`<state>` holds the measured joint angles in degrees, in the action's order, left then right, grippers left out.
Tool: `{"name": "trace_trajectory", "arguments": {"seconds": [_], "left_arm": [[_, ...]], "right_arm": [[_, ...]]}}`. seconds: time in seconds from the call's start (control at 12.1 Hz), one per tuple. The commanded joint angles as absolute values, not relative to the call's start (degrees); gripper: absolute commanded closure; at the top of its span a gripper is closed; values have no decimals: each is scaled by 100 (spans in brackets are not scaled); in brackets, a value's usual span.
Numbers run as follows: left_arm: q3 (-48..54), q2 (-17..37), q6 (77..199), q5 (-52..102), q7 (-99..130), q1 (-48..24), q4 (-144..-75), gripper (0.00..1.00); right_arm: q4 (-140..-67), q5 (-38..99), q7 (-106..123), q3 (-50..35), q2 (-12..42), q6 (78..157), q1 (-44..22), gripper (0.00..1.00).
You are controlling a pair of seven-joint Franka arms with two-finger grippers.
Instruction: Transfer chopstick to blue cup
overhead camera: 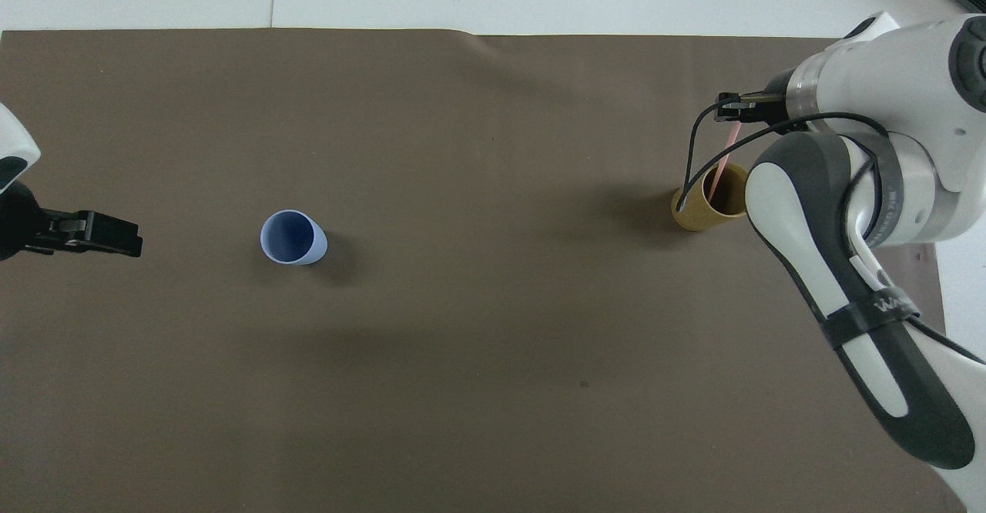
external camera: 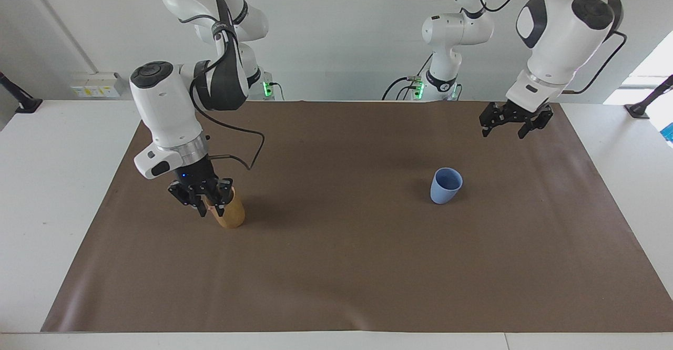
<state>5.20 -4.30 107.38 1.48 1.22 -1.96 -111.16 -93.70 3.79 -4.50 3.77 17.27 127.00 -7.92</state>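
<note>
The thin pink chopstick (overhead camera: 722, 162) slants up out of the tan cup (external camera: 230, 213), which stands at the right arm's end of the mat. My right gripper (external camera: 210, 210) hangs at that cup's rim, partly closed at the chopstick's upper end; in the overhead view the right gripper (overhead camera: 728, 109) meets the stick's top. The light-blue cup (external camera: 446, 185) stands upright and empty toward the left arm's end, also seen from above as the blue cup (overhead camera: 291, 237). My left gripper (external camera: 503, 133) hovers open and empty over the mat beside the blue cup, toward the left arm's end of the table.
A brown mat (external camera: 336, 276) covers most of the white table (external camera: 58, 182). The tan cup (overhead camera: 705, 209) and the blue cup are the only objects on it. The right arm's forearm (overhead camera: 855, 305) reaches over the mat's end.
</note>
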Motion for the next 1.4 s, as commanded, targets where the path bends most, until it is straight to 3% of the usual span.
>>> {"name": "trace_trajectory", "arguments": {"seconds": [0.0,0.08,0.17,0.41,0.83,0.91,1.07,1.16,1.32], "left_arm": [[448,-213,11459,211,421,-333,-11460,0],[448,-20,11844,211,622,-343,-11557,0],[448,235,12161,211,833,-369,-11610,0],[448,668,12690,211,1212,-570,-11698,0],[448,528,12771,211,1257,-720,-12251,0],[448,501,12814,211,1266,-729,-12295,7],[457,510,12771,211,1231,-712,-12270,90],[457,527,12744,211,1230,-721,-12226,100],[457,589,12727,211,1230,-729,-12103,100]], "right_arm": [[-9633,571,103,343,1547,12771,-747,82],[-9633,571,288,351,1529,12736,-730,96],[-9633,571,421,360,1529,12674,-703,100],[-9589,571,448,352,1521,12674,-685,100],[-9554,571,422,343,986,12665,-773,100],[-9571,554,431,343,802,12648,-791,100],[-9606,536,431,343,528,12394,-800,100],[-9615,467,448,343,440,12323,-800,100],[-9642,457,448,351,291,12147,-782,100]]}}
